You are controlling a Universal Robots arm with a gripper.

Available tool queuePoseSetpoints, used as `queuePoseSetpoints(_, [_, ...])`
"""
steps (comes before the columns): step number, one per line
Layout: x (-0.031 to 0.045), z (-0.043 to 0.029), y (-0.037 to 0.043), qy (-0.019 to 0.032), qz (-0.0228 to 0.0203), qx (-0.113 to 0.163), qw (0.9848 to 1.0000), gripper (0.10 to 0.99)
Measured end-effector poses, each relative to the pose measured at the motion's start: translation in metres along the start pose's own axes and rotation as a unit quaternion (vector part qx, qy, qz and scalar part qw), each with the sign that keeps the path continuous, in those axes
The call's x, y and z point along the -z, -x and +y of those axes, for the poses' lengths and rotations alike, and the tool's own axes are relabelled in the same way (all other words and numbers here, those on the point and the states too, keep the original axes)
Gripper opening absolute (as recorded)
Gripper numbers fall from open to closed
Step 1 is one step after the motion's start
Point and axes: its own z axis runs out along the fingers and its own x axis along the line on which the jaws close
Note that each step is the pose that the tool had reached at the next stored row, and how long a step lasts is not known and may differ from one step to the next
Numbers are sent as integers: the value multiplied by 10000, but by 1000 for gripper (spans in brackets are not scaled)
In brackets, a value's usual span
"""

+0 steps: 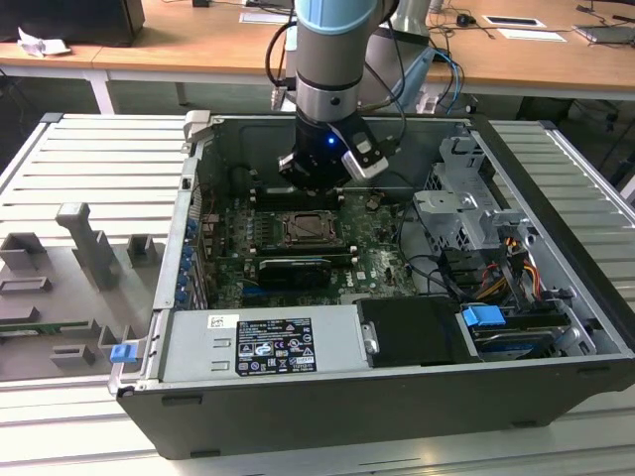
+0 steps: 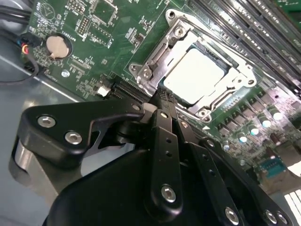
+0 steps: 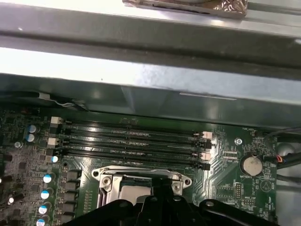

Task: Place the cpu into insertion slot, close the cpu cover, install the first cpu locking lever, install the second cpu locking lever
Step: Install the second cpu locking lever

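1. Exterior view, from its left: grey slatted table with grey fixture blocks, then the open computer case. The arm reaches down into the case; the gripper hangs just above the motherboard, close to the socket.
2. The cpu is already seated in the insertion slot, pale top facing up. The cpu cover lies down around it as a frame, chip showing through its opening.
3. Gripper state: fingers drawn together to a narrow tip, nothing between them, tip at the socket's edge.
4. Handling, judged: chip is light, rigid and fragile underneath, so take it by the edges only. Cover and levers are thin springy metal and probably slick; push them near their free ends.
5. Room: memory slots run close along one side of the socket, a case wall rises beyond them, capacitors on another side. Open space is mainly straight above.
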Motion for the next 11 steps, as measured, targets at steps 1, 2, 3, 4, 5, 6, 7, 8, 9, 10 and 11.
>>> queuePoseSetpoints(1, [3, -5, 0, 0, 0, 1, 10000, 106])
queuePoseSetpoints(2, [5, -15, -1, 0, -1, 0, 10000, 106])
queuePoseSetpoints(3, [6, -26, -2, 0, 0, 0, 10000, 106])
queuePoseSetpoints(4, [7, -35, -3, 0, 0, 0, 10000, 106])
queuePoseSetpoints(5, [8, -43, -4, 0, 0, 0, 10000, 106])
queuePoseSetpoints(6, [9, -50, -5, 0, 0, 0, 10000, 106])
queuePoseSetpoints(7, [10, -54, -5, 0, -1, -1, 10000, 106])
queuePoseSetpoints(8, [10, -59, -6, 0, 0, 0, 10000, 106])
queuePoseSetpoints(9, [11, -65, -6, 0, 0, 0, 10000, 106])
queuePoseSetpoints(10, [13, -76, -7, 0, 0, -1, 10000, 106])
queuePoseSetpoints(11, [14, -88, -8, 0, 0, 0, 10000, 106])
